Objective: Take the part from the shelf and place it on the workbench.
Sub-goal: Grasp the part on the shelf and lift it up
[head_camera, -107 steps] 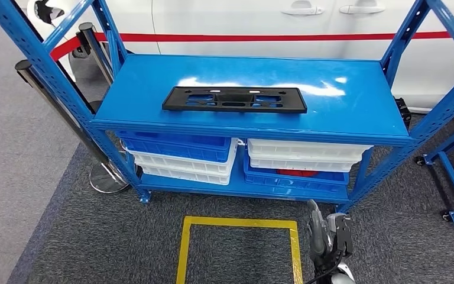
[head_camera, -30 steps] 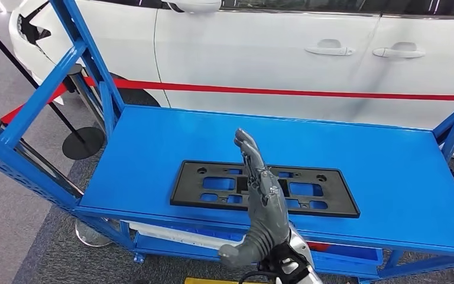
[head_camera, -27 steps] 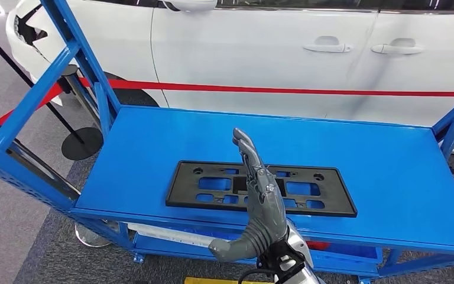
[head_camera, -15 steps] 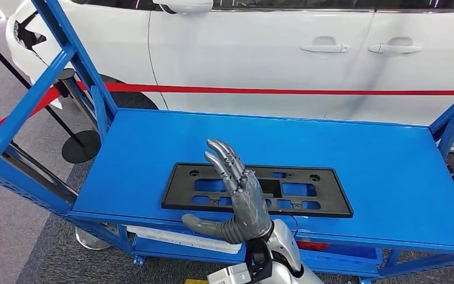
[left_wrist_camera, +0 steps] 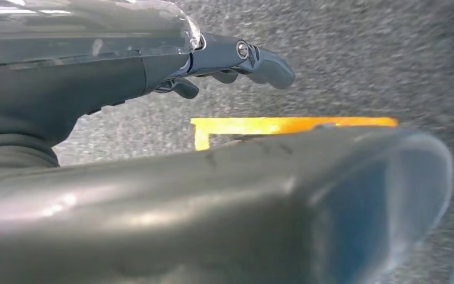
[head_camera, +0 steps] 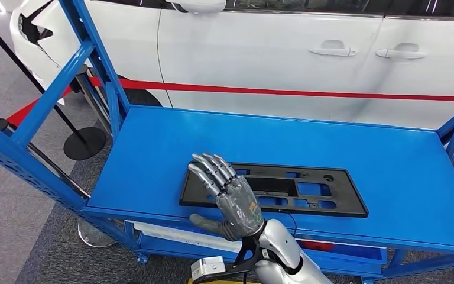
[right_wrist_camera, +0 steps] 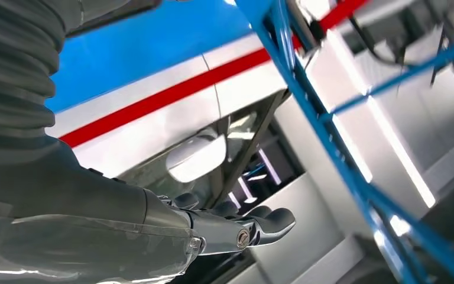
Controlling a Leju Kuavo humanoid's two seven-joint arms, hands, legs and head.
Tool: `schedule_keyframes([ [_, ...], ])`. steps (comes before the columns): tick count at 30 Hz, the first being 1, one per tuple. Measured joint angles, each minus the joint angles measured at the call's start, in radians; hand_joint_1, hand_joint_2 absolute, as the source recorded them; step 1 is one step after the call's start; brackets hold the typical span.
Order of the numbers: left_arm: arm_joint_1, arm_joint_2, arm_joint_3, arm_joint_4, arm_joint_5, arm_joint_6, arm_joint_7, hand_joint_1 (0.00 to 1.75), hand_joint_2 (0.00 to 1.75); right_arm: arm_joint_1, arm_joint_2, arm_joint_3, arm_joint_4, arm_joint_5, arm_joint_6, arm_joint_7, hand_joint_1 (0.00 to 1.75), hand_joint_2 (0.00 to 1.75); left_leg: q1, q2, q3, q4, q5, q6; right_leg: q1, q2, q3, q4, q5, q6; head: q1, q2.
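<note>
One black plastic part (head_camera: 275, 190), a long flat frame with rectangular cut-outs and small round holes, lies flat on the top board of the blue metal shelf (head_camera: 390, 177), nearer the front edge than the back. The right robot hand (head_camera: 227, 198) is raised over the front edge of the shelf, just in front of the part's left end and covering that end in the head view; whether it touches the part cannot be told. Its fingers (head_camera: 208, 173) are spread apart and stretched forward, the thumb juts out to the side, and nothing is held in it. The silver right arm (head_camera: 284, 254) comes up from below.

In the left wrist view, the left robot hand (left_wrist_camera: 213, 195) hangs over dark grey carpet (left_wrist_camera: 354, 65) with a yellow floor marking (left_wrist_camera: 295, 123); its thick thumb lies apart from the darker fingers (left_wrist_camera: 236, 56), and it holds nothing.

Behind the shelf stands a white car (head_camera: 260, 47), with two door handles showing, and a red barrier belt (head_camera: 284, 92) runs across in front of it. A black stanchion base (head_camera: 84, 143) stands on the floor left of the shelf. A white bin (head_camera: 177, 236) shows partly on the level beneath the top board.
</note>
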State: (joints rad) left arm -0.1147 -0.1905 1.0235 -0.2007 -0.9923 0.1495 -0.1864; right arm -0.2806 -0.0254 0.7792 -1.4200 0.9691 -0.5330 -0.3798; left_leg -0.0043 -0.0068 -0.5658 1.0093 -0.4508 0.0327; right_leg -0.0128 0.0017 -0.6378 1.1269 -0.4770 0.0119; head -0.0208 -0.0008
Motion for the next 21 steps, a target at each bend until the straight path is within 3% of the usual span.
schedule_keyframes([
  [2, -0.006, 0.000, 0.004, 0.000, 0.005, 0.000, -0.007, 0.00, 0.00, -0.007, -0.007, 0.007, 0.006, 0.011, 0.015, 0.000, 0.00, 1.75, -0.004, 0.000, -0.002, 0.003, -0.003, -0.007, 0.007, -0.001, 0.042, -0.088, 0.024, -0.010, 0.000, 0.000],
  [6, -0.010, 0.002, 0.010, 0.000, 0.007, 0.001, -0.012, 0.00, 0.00, -0.016, -0.013, 0.015, 0.016, 0.023, 0.030, 0.003, 0.00, 1.75, -0.002, 0.001, -0.007, 0.013, -0.014, -0.026, 0.004, -0.002, 0.049, -0.113, 0.029, -0.022, -0.001, 0.000],
  [8, -0.010, 0.004, 0.013, 0.000, 0.006, 0.003, -0.005, 0.00, 0.00, -0.028, -0.014, 0.022, 0.023, 0.035, 0.054, 0.009, 0.00, 1.75, 0.001, 0.001, -0.038, 0.087, -0.060, -0.036, -0.002, -0.004, 0.054, -0.120, 0.032, -0.030, -0.004, 0.000],
  [10, -0.007, 0.004, 0.014, 0.000, 0.002, 0.003, 0.008, 0.00, 0.00, -0.041, -0.015, 0.031, 0.034, 0.040, 0.080, 0.010, 0.00, 1.75, 0.007, 0.001, -0.096, 0.212, -0.119, -0.045, -0.001, -0.004, 0.054, -0.121, 0.032, -0.034, -0.007, 0.000],
  [12, -0.004, 0.004, 0.014, 0.000, -0.002, 0.003, 0.014, 0.00, 0.00, -0.046, -0.015, 0.035, 0.041, 0.039, 0.094, 0.007, 0.00, 1.75, 0.010, 0.001, -0.131, 0.284, -0.144, -0.050, -0.001, -0.004, 0.054, -0.120, 0.032, -0.034, -0.007, 0.000],
  [17, -0.003, 0.004, 0.014, 0.000, -0.003, 0.003, 0.017, 0.00, 0.00, -0.049, -0.015, 0.036, 0.043, 0.036, 0.100, 0.004, 0.00, 1.75, 0.012, 0.001, -0.138, 0.297, -0.143, -0.052, -0.001, -0.004, 0.054, -0.120, 0.032, -0.034, -0.007, 0.000],
  [19, 0.001, 0.004, 0.014, 0.000, -0.006, 0.005, 0.021, 0.00, 0.00, -0.053, -0.015, 0.040, 0.045, 0.028, 0.117, -0.004, 0.00, 1.75, 0.015, 0.002, -0.137, 0.290, -0.126, -0.055, -0.001, -0.003, 0.055, -0.120, 0.031, -0.033, -0.007, 0.000],
  [21, 0.001, 0.004, 0.014, 0.000, -0.013, 0.007, 0.023, 0.00, 0.00, -0.071, -0.017, 0.050, 0.045, 0.001, 0.161, -0.017, 0.00, 1.75, 0.020, 0.001, -0.082, 0.166, -0.058, -0.054, -0.002, -0.002, 0.056, -0.115, 0.027, -0.024, -0.006, 0.000],
])
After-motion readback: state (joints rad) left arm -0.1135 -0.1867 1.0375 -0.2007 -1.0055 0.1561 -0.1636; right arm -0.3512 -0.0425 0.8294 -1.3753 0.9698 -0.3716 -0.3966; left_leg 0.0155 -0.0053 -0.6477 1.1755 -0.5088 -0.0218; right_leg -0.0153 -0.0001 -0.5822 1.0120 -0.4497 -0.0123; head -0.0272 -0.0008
